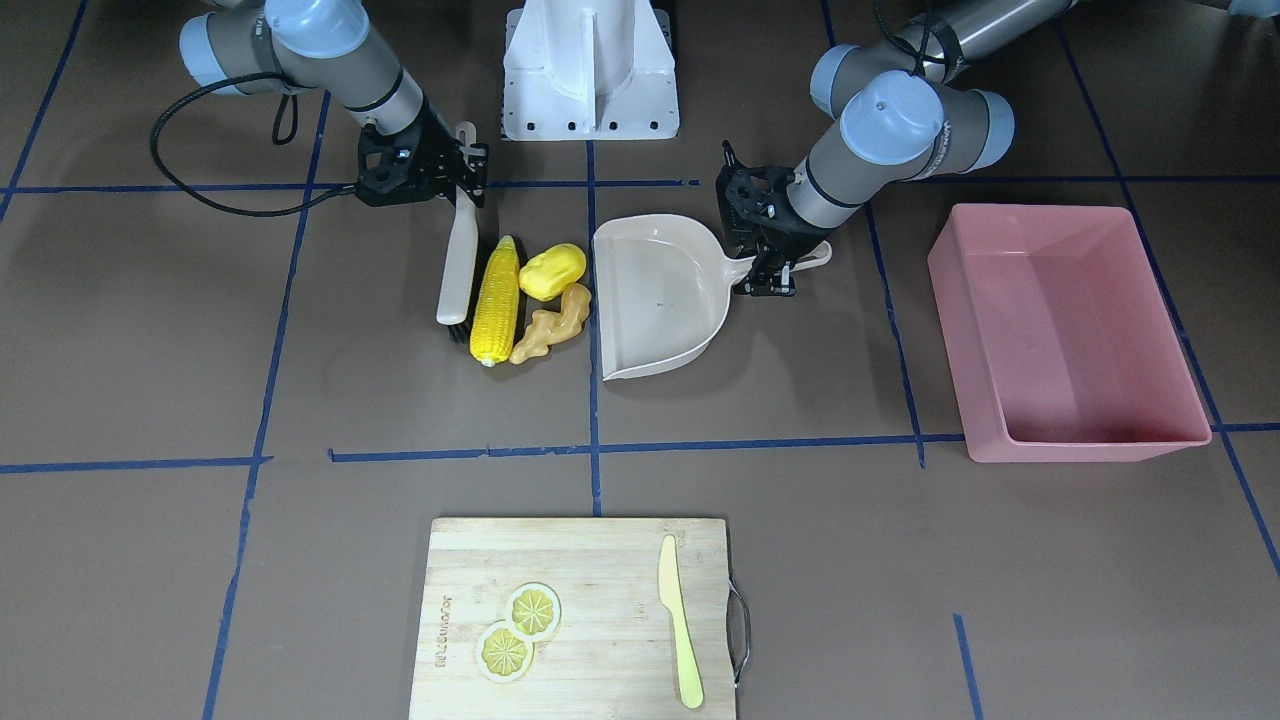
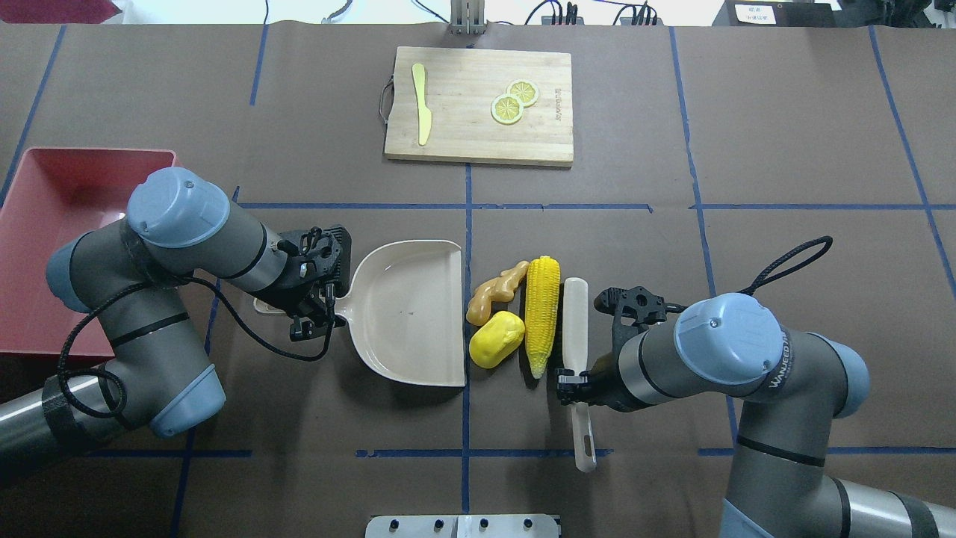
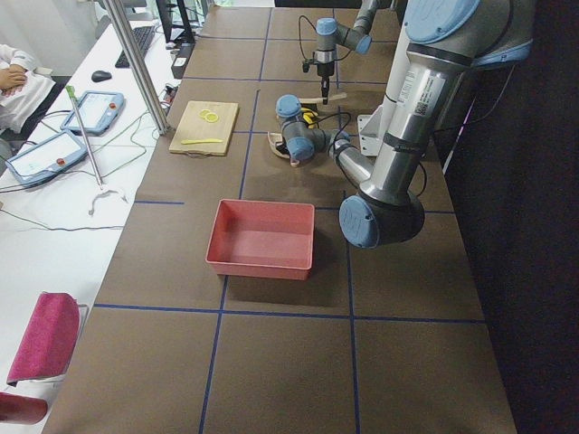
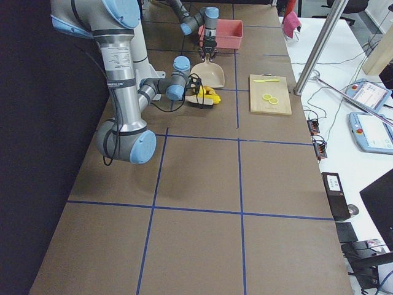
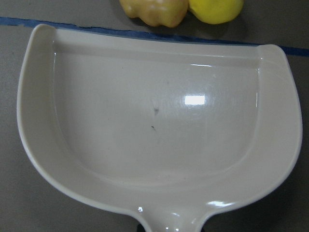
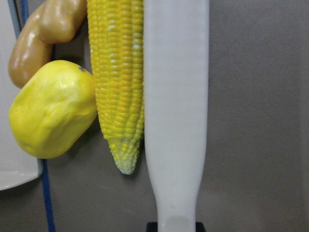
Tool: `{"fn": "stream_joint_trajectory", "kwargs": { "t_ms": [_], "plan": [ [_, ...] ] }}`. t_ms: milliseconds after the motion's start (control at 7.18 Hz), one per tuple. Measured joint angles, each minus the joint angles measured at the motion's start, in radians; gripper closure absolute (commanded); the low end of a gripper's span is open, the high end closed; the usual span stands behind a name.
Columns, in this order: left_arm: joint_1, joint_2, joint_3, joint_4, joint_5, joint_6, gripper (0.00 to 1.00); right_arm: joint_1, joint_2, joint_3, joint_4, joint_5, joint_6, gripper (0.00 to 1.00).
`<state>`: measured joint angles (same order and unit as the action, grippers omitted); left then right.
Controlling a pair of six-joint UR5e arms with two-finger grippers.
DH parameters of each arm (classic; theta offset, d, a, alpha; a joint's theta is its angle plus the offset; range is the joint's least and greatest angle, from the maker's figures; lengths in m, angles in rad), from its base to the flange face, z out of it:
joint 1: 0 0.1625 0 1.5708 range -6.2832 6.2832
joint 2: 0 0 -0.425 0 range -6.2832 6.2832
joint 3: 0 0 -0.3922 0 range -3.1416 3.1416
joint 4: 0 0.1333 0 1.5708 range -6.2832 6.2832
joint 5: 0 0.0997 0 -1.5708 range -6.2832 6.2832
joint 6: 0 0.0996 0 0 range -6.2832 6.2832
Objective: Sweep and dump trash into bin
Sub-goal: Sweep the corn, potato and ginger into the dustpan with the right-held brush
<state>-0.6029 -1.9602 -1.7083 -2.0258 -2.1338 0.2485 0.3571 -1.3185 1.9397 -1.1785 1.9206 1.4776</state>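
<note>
Dustpan and brush flank the trash at mid-tabletop (image 2: 672,149), seen from overhead.
The bin (image 2: 75,202) sits at 9 o'clock. The left fingers (image 2: 301,326) are clamped on the dustpan (image 2: 407,314) handle, with the pan's mouth facing 3 o'clock. Just off its lip lie the ginger (image 2: 494,291) and, at its 6 o'clock, the potato (image 2: 497,340). The corn (image 2: 543,314) is at their 3 o'clock, and the brush (image 2: 574,321) presses against it. The right fingers (image 2: 565,382) grip the brush handle.

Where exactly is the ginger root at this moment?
In the overhead view the ginger root lies between the dustpan on its left and the corn cob on its right, with the potato beside it on the robot's side.
</note>
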Motion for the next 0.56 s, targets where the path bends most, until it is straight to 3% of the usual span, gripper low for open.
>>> {"fn": "stream_joint_trajectory", "kwargs": {
  "t_ms": [557],
  "plan": [
    [0.000, 0.000, 0.002, -0.001, 0.000, 0.000, 1.00, -0.018, 0.074, -0.035, -0.028, -0.017, 0.000, 1.00]
  ]
}}
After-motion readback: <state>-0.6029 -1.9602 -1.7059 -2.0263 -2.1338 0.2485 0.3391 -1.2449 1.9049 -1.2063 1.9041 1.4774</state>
